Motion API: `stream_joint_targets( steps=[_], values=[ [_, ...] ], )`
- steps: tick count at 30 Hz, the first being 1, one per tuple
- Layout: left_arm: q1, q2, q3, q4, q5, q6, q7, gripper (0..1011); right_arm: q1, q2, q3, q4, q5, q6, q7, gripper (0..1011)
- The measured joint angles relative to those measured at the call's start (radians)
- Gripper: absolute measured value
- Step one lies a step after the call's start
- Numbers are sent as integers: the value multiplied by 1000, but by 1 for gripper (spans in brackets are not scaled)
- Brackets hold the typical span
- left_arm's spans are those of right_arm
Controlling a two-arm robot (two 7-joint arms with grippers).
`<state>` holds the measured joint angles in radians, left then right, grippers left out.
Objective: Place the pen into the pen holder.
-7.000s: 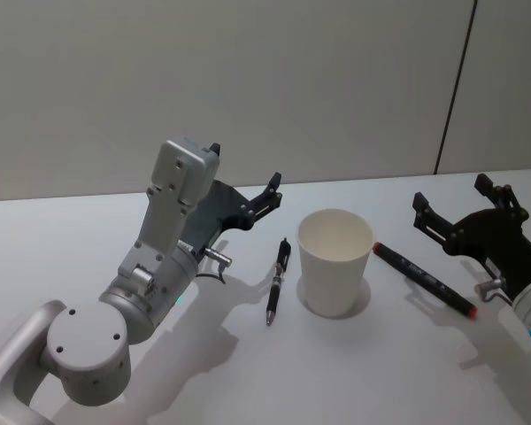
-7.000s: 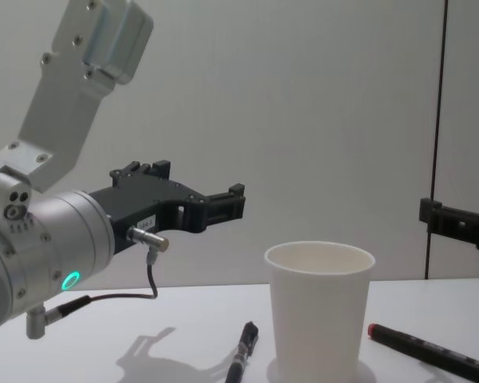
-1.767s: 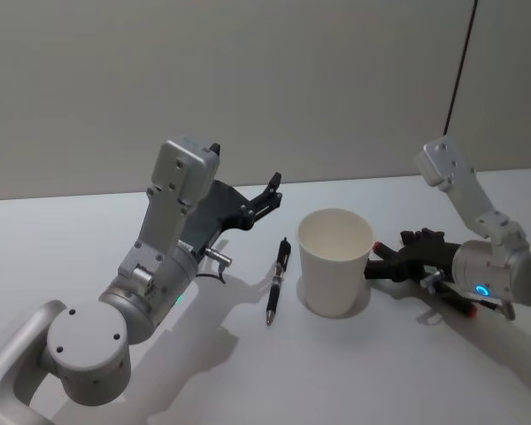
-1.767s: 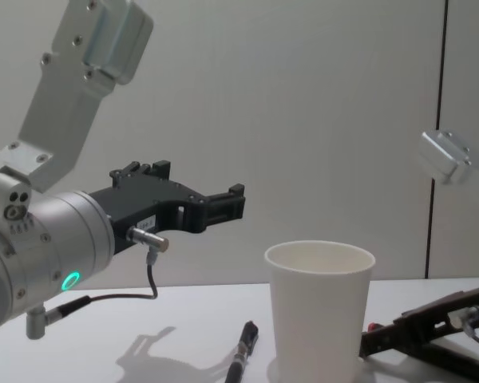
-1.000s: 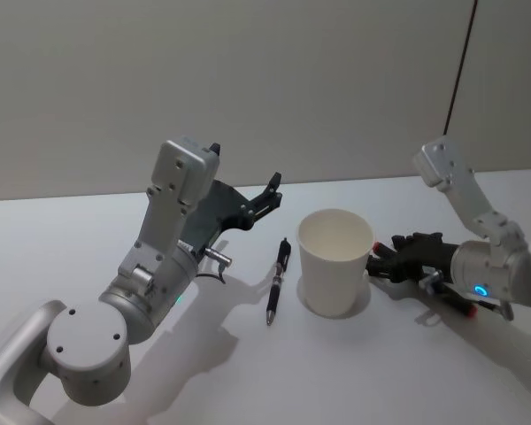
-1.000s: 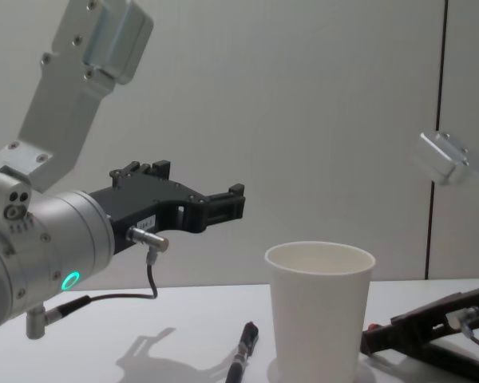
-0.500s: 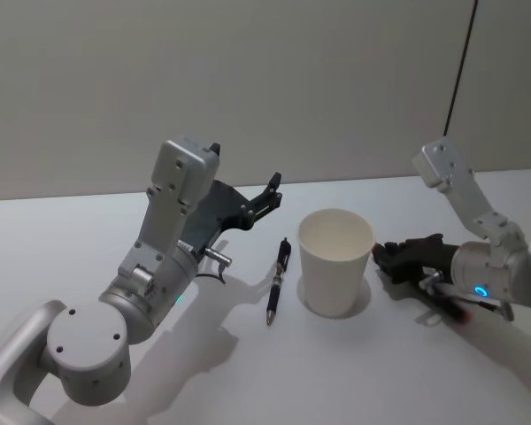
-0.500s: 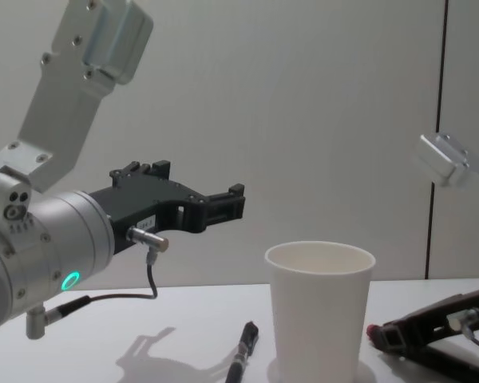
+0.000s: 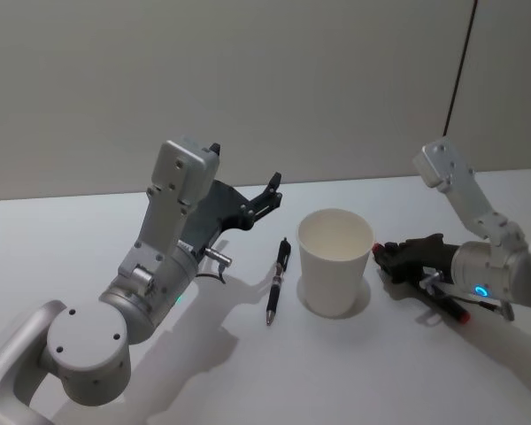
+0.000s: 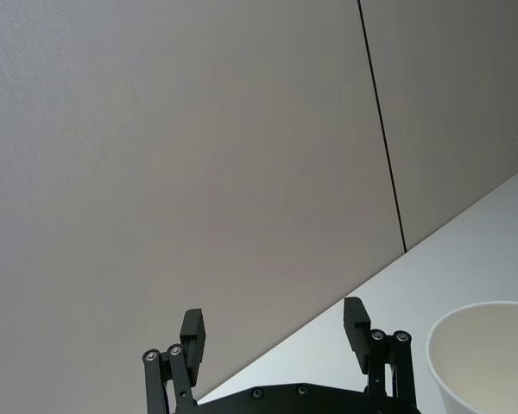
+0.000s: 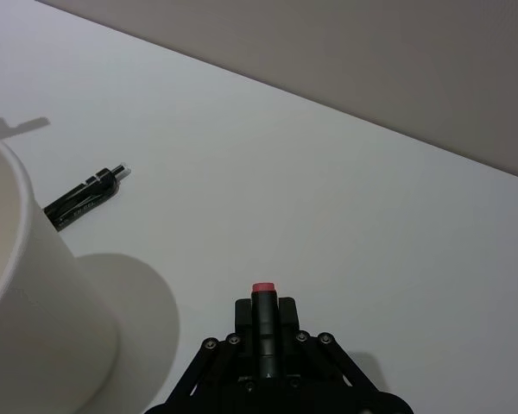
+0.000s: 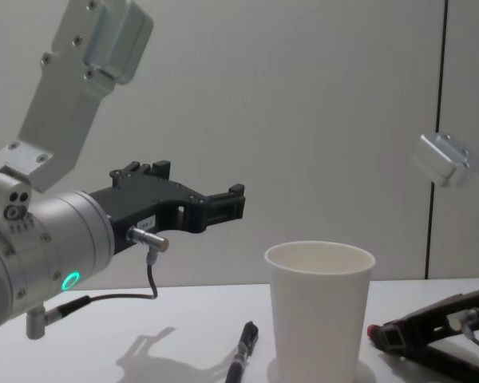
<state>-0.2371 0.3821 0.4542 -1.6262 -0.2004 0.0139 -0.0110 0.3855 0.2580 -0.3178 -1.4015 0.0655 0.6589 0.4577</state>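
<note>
Now the right gripper (image 9: 391,255) grips the pen (image 11: 262,297) tight, low beside the cup (image 9: 334,261). Best lift it slowly, clear of the rim; the left gripper (image 10: 274,321) hangs high, jaws apart

Lower left of the head view: silver-grey left arm (image 9: 150,266), fat cylindrical joints, flat round caps dotted with small dark screws, a boxy pale link above. Thin dark cable (image 12: 112,299) with a metal plug, green-lit ring (image 12: 68,280) nearby. Matte black left gripper (image 10: 274,315), silver screws at the finger pivots. Right edge: right arm (image 9: 500,266), same silver, blue light (image 9: 480,289); black right gripper (image 11: 264,304), likewise screw-studded.
</note>
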Motion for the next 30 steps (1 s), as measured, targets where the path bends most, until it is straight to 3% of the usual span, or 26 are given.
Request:
stream_joint_targets(
  steps=[14, 30],
  values=[
    [0, 0, 0, 0, 0, 0, 0, 1001, 1, 0, 1, -12, -3, -17, -15, 166],
    [0, 0, 0, 0, 0, 0, 0, 1001, -2, 2, 17, -102, 13, -112, -95, 166]
  ],
)
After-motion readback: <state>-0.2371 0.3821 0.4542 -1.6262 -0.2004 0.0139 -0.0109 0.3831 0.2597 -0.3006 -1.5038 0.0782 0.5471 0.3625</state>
